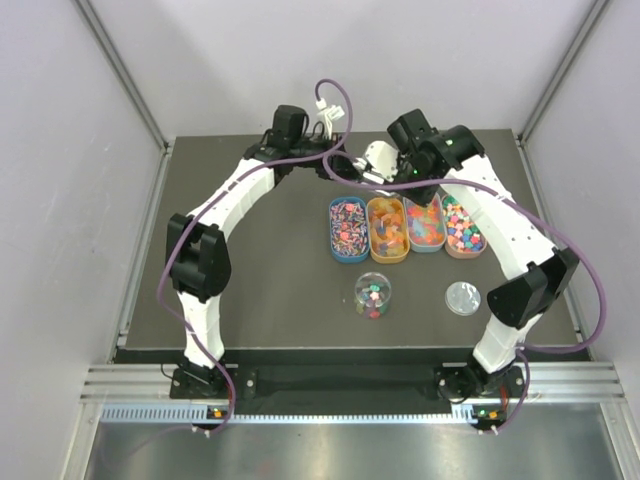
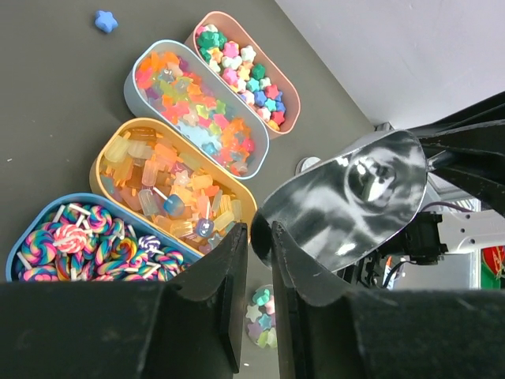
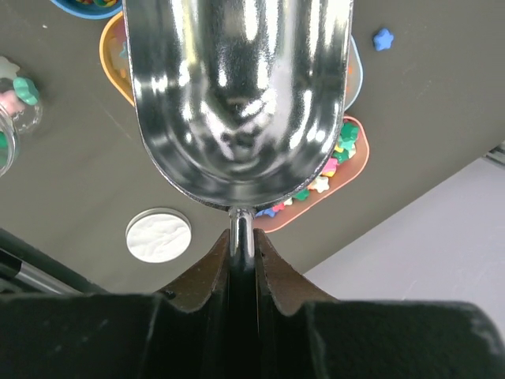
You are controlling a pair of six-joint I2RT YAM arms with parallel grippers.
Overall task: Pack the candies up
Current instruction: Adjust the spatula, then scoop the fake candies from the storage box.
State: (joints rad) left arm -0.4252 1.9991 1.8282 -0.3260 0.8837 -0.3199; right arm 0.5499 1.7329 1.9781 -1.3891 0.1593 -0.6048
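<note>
hidden: the scoop (image 3: 237, 95) hogs the right wrist view, so of the four trays (image 2: 129, 83) only the end of the pink tray (image 3: 357, 170), a sliver of orange rim and the edges of the two blue ones peek out there. The jar (image 1: 373, 296) is chopped off at that view's left edge.
hard to see: from the top, both gripper tips bunch up behind the trays and I can't sort out the fingers.
writing: there's a red patch at the right edge of the left wrist view, cut off and unreadable.
right gripper (image 3: 242, 260): clamped tight on the scoop's thin handle.
left gripper (image 2: 256, 300): only a narrow slit between the jaws, with the scoop's rim right at the tips. Pinching it or not, can't tell.
candies (image 2: 197, 110): sorted by kind in the trays, some in the jar, and one blue star (image 2: 105, 20) loose on the table (image 1: 260, 250).
lid (image 1: 462, 297): flat on the table, right of the jar.
</note>
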